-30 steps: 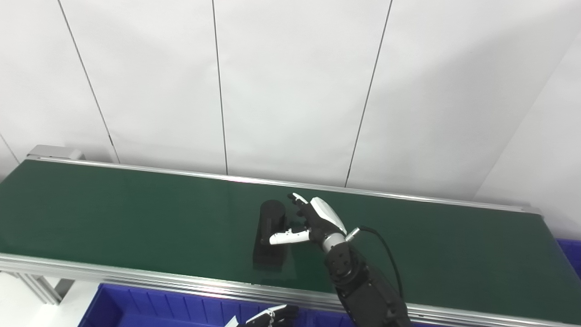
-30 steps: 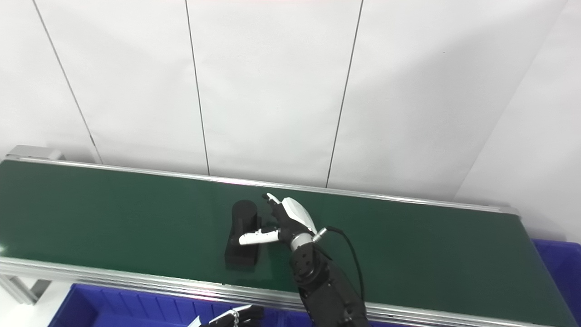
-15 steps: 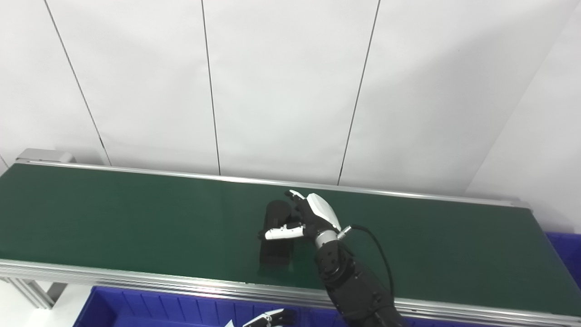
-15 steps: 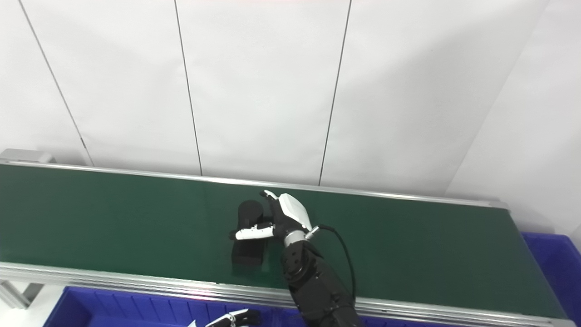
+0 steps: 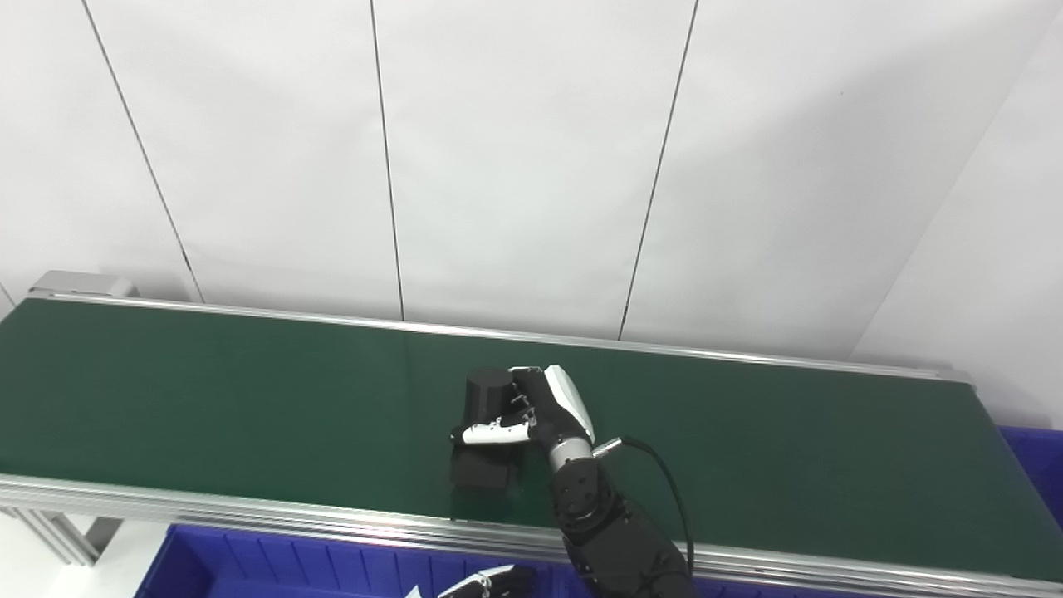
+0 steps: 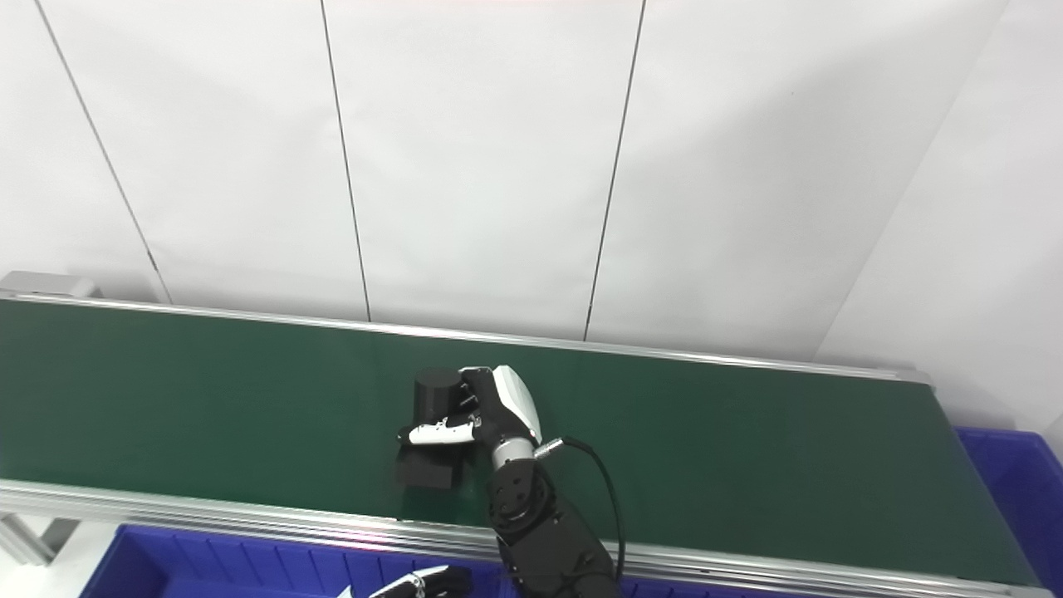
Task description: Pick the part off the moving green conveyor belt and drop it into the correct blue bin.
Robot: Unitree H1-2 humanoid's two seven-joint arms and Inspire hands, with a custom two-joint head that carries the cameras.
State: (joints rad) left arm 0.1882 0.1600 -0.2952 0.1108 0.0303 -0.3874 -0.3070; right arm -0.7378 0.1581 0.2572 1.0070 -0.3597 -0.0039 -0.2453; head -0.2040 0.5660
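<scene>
A black part [image 5: 486,394], a cylinder on a dark blocky base, stands on the green conveyor belt [image 5: 208,399] near its middle. My right hand [image 5: 544,411] reaches over the belt's near rail and is shut on the part: its fingers [image 5: 521,380] curl around the cylinder's right side and top, and the white thumb [image 5: 492,433] crosses its front. I cannot tell whether the part touches the belt. Only the fingertips of my left hand [image 5: 486,584] show at the bottom edge, over a blue bin [image 5: 274,565]; its grip is hidden.
An aluminium rail [image 5: 249,511] runs along the belt's near edge, another along the far edge. A second blue bin [image 5: 1038,469] shows past the belt's right end. White wall panels stand behind. A black cable [image 5: 664,486] loops from my right wrist.
My right hand's fingers have curled from spread beside the part to wrapped around it, thumb across its front. Hand and part have shifted a little left along the belt.
</scene>
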